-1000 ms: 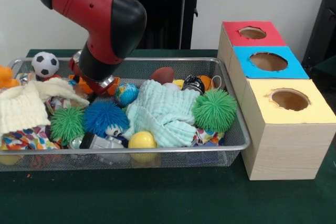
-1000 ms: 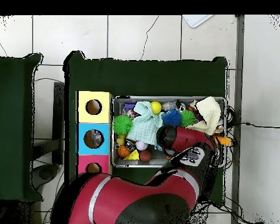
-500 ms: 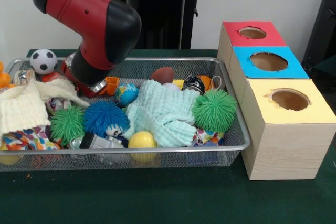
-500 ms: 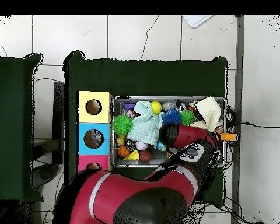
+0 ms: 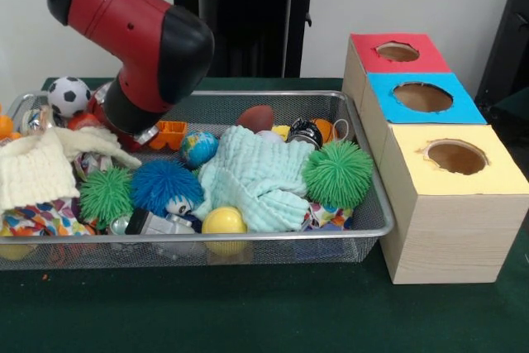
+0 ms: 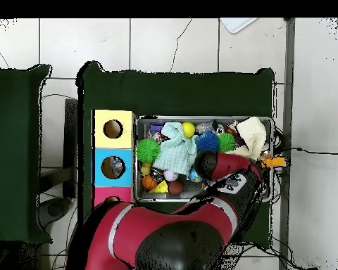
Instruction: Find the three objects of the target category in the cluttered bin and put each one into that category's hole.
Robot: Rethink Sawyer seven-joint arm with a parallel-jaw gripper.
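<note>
Sitting at the bin's (image 5: 376, 221) 6 o'clock rim, a yellow ball (image 5: 224, 221); 3 o'clock, hole boxes (image 5: 450, 204) touching the bin. Mint cloth (image 5: 256, 175) mid-bin. Arm (image 5: 132, 31) over the 10 o'clock corner beside the soccer ball (image 5: 69, 97); hand hidden, state cannot tell

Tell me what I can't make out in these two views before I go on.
- Gripper: both views, hidden by the arm's wrist; open or shut unknown.
- Objects under the mint cloth and cream cloth: covered in both views.
- Bin's left end: cut off by the front view's edge.
- Blue box's hole: overhead view, something inside, too small to identify.
</note>
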